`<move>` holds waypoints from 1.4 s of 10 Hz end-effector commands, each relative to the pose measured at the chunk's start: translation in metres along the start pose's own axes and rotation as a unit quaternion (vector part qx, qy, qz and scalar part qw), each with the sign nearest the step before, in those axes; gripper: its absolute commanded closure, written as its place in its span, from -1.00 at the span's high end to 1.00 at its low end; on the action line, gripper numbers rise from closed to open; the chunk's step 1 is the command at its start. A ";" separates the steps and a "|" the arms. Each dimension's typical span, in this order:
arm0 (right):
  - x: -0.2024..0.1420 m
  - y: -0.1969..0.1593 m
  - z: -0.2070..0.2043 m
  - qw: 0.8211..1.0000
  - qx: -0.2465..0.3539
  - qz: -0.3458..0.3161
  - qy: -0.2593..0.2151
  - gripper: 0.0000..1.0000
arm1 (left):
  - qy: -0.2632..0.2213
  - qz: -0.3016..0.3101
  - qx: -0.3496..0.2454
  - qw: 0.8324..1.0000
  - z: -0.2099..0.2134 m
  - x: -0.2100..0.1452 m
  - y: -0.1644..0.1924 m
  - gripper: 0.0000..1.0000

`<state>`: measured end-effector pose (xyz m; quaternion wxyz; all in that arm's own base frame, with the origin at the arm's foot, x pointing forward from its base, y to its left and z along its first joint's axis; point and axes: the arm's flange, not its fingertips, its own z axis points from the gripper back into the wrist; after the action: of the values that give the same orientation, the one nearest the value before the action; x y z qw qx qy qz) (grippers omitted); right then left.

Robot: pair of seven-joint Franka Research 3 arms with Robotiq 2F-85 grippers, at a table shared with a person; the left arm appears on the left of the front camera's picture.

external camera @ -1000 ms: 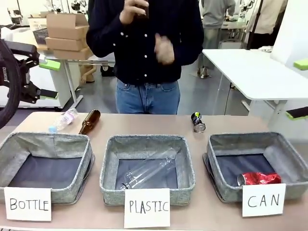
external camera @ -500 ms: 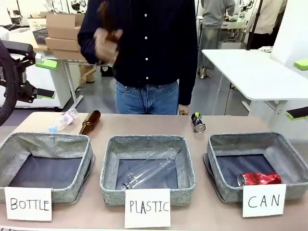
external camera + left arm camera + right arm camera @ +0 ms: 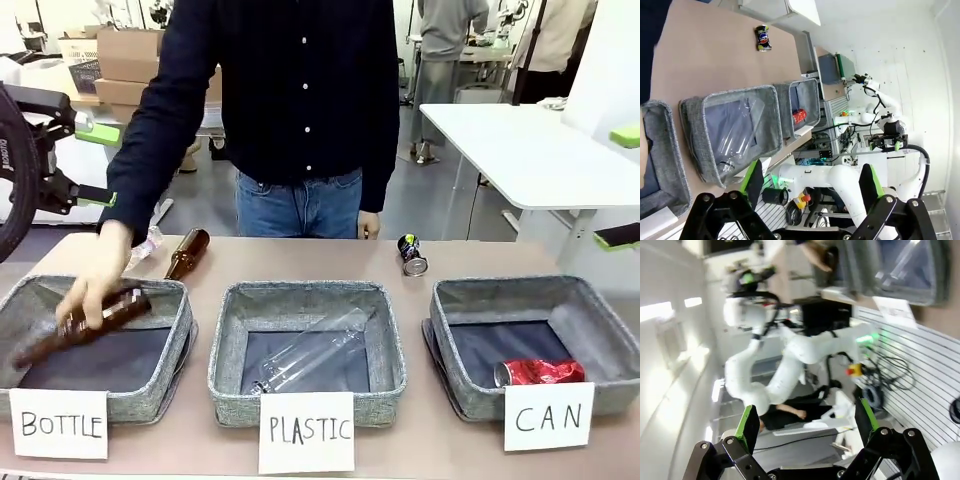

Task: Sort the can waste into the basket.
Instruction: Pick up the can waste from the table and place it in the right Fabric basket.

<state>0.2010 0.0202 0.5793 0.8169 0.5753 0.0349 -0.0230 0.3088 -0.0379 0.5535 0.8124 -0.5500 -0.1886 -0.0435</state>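
A shiny red crushed can (image 3: 538, 372) lies in the front of the grey CAN basket (image 3: 590, 310) at the right. A dark can with silver ends (image 3: 410, 254) lies on the table behind that basket. In the left wrist view the dark can (image 3: 762, 38) sits on bare table and the red can (image 3: 799, 116) shows inside the basket (image 3: 812, 92). My left gripper (image 3: 98, 165) hangs open, above and behind the table's left end. My right gripper (image 3: 622, 185) is open at the right edge. Both hold nothing (image 3: 812, 182) (image 3: 805, 422).
A person's hand (image 3: 95, 285) lowers a brown bottle (image 3: 85, 325) into the BOTTLE bin (image 3: 150, 395). The PLASTIC bin (image 3: 385, 345) holds a clear bottle (image 3: 305, 355). Another brown bottle (image 3: 187, 252) and a clear plastic bottle (image 3: 140, 245) lie on the table behind the left bin.
The person's hand brought a brown bottle down from chest height into the BOTTLE bin. Both grippers and both cans stayed where they were.
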 end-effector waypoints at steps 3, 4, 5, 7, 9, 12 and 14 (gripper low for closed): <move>0.149 0.014 -0.076 0.943 -0.333 -0.014 -0.018 1.00 | 0.000 0.001 -0.010 1.000 0.002 0.001 -0.002 1.00; 0.182 0.006 -0.085 0.935 -0.353 -0.002 -0.030 1.00 | 0.000 0.001 -0.010 1.000 0.002 0.001 -0.002 1.00; 0.202 -0.002 -0.095 0.918 -0.389 0.014 -0.071 1.00 | 0.000 0.001 -0.010 1.000 0.002 0.001 -0.002 1.00; 0.221 -0.011 -0.131 0.914 -0.365 0.103 -0.144 1.00 | 0.000 0.001 -0.010 1.000 0.002 0.001 -0.002 1.00; 0.207 -0.005 -0.110 0.919 -0.384 0.057 -0.063 1.00 | 0.000 0.001 -0.010 1.000 0.002 0.001 -0.002 1.00; 0.264 -0.017 -0.133 0.904 -0.410 0.100 -0.065 1.00 | 0.000 0.001 -0.010 1.000 0.002 0.001 -0.002 1.00; 0.333 -0.041 -0.156 0.848 -0.513 0.070 -0.116 1.00 | 0.000 0.001 -0.010 1.000 0.002 0.001 -0.002 1.00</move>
<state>0.4821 0.1415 0.4712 0.9853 0.1438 -0.0881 0.0265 0.3095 -0.0375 0.5540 0.8122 -0.5508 -0.1874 -0.0437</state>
